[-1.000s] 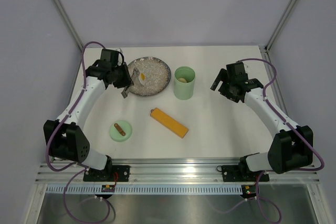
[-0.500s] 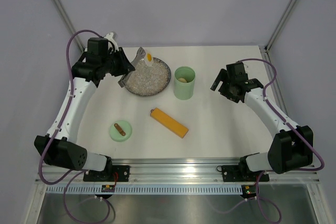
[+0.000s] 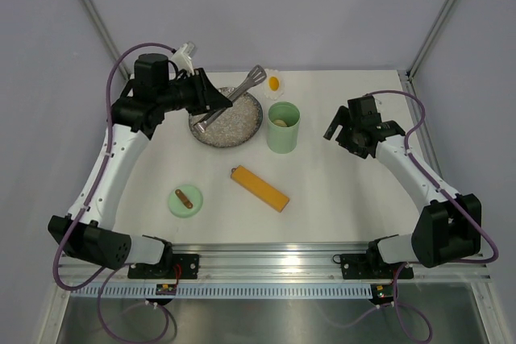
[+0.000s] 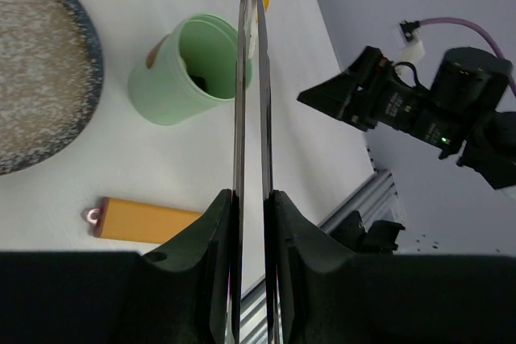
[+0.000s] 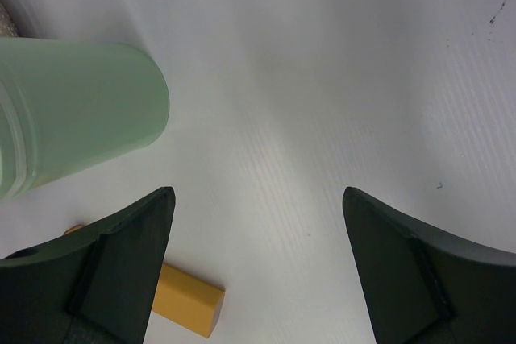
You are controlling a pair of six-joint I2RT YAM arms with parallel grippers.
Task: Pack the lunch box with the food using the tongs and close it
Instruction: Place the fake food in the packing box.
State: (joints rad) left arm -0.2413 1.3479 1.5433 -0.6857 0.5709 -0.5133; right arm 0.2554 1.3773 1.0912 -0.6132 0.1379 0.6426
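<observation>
Plate [image 3: 242, 136], round and grey-speckled, lies just left of the smooth mint cylindrical lunch box [image 3: 283, 130]. Right gripper [image 5: 256, 195], right of the box, gapes wide and empty. Left gripper [image 4: 250, 203] clamps the slim metal tongs [image 3: 234, 100], whose tips pinch an orange food piece [image 3: 274, 83] near the box's far rim. The flat round lid [image 3: 186, 200] lies well to the box's front-left.

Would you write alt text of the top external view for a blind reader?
The left gripper holds grey tongs carrying an orange-centred food piece near the open green lunch box. The right gripper hovers open to its right.
</observation>
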